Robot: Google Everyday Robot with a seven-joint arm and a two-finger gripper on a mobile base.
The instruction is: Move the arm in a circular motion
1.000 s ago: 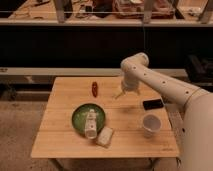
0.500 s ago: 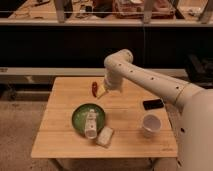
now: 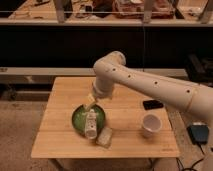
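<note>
A wooden table (image 3: 60, 142) fills the middle of the camera view, and almost everything else is set out on it or held over it. The arm (image 3: 155, 87) is brought in from the right edge of the view. Its long cream segment is laid on a slant across the right half of the table, rising up and to the left to a rounded elbow. From there a shorter part is turned down and slightly left. The long axis is thus directed from lower right to upper left, while the tip is pointed downward at the table's middle. This raised, bent pose is judged to be kept so that a circle can be swept without the things below being struck. None of them is needed for the task. A green plate (image 3: 76, 120) is placed left of centre, with a white bottle (image 3: 91, 125) laid on it. A paper cup (image 3: 150, 125) is stood upright, well apart to the right. A pale packet (image 3: 105, 136) is rested just beside the plate's near rim. A dark flat thing (image 3: 152, 104) is laid behind the cup. The gripper (image 3: 91, 101) is hung over the plate's far rim, near the bottle's upper end; nothing is seen held in it, and it is open.
</note>
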